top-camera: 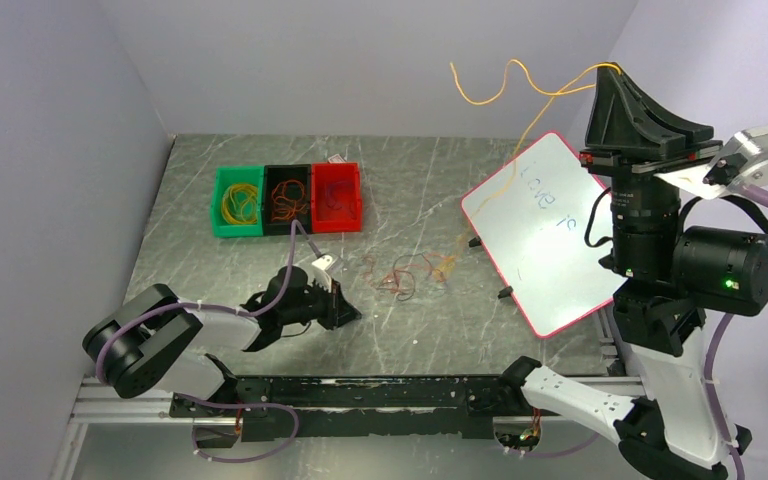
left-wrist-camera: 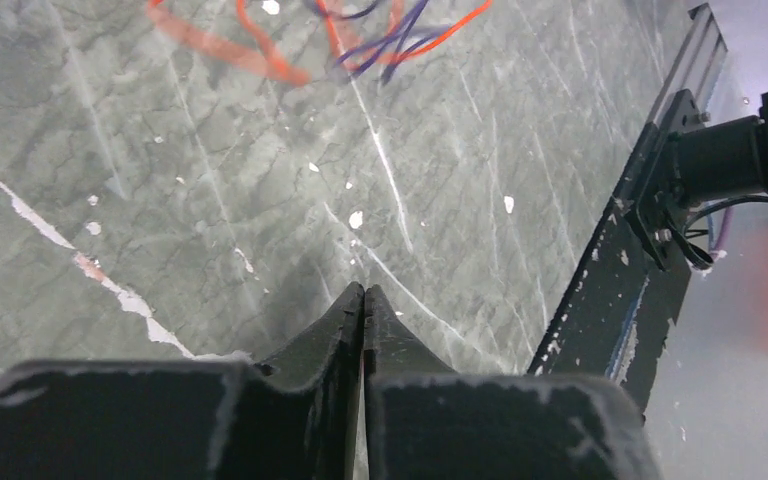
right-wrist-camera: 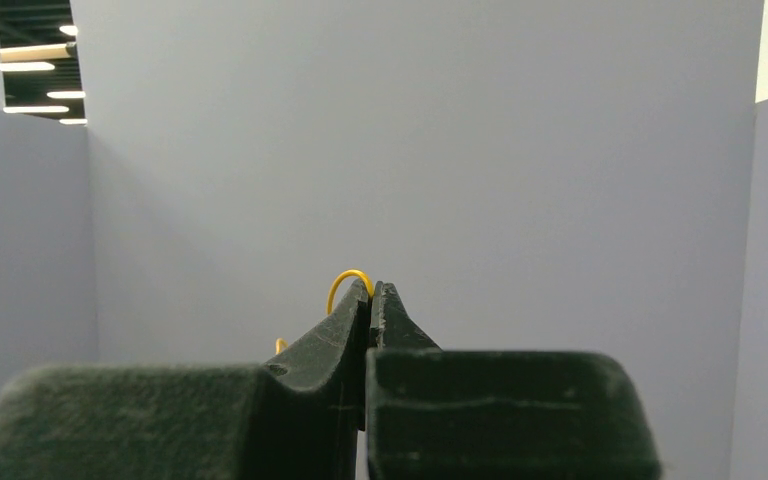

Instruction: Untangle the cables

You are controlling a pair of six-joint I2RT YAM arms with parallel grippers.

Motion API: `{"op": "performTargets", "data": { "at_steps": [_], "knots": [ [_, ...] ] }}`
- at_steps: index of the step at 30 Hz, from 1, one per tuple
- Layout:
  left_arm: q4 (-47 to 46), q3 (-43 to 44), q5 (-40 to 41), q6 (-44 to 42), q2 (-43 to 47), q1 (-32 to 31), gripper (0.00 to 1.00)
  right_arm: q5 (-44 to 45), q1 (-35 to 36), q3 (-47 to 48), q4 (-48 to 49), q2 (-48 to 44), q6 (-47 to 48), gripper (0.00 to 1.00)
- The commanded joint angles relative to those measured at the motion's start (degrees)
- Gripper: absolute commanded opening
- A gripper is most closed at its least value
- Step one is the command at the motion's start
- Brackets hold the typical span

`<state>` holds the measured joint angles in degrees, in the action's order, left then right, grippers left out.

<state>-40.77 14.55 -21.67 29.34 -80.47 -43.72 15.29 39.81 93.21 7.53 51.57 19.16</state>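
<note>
Yellow cable (top-camera: pixel 558 97) diag., right gripper (right-wrist-camera: pixel 371 292) down-left to tangle (top-camera: pixel 405 272).

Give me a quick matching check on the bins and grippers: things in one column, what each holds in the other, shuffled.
Things:
1. green bin
2. black bin
3. right gripper
4. left gripper

States:
A. shut on nothing, low over the table
B. orange cables inside
C. yellow cables inside
D. shut on a yellow cable, raised high

Pairs: 1-C, 2-B, 3-D, 4-A
</note>
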Motion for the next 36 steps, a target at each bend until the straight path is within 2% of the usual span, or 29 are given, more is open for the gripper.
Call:
{"op": "performTargets", "data": {
  "at_steps": [1, 2, 7, 13, 17, 26, 30, 36],
  "knots": [
    [0.2, -0.7, 2.9, 0.3, 0.6, -0.4, 0.07, 0.9, 0.0, 1.1, 0.8, 0.4, 0.6, 0.0],
    [0.0, -0.9, 3.0, 0.6, 1.0, -0.4, 0.08, 0.7, 0.0, 1.1, 0.1, 0.5, 0.1, 0.0],
    [2.2, 0.1, 3.2, 0.7, 6.3, -0.3, 0.29, -1.3, -0.1, 0.7, -4.5, 1.6, -4.4, 0.0],
    [11.2, 4.9, 6.8, -2.7, 19.5, -0.4, 0.43, -5.4, -0.1, 0.4, -7.4, 2.9, -10.7, 0.0],
    [12.7, 9.6, 8.8, -5.3, 22.8, -0.4, 0.51, -9.6, -0.2, 2.9, -7.5, 5.7, -15.1, 0.0],
    [3.1, 21.6, 0.3, -6.1, 11.3, -0.5, 0.74, -15.1, -0.1, 4.8, -5.2, 11.0, -23.9, 0.0],
    [-2.0, 25.4, -2.8, -5.8, 5.4, -1.6, 0.76, -15.8, 0.0, 4.1, -3.5, 11.7, -26.2, 0.0],
    [-6.8, 27.9, -2.0, -5.4, -1.7, -5.0, 0.77, -15.7, -0.1, 3.6, -2.5, 11.6, -27.7, 0.0]
  ]
}}
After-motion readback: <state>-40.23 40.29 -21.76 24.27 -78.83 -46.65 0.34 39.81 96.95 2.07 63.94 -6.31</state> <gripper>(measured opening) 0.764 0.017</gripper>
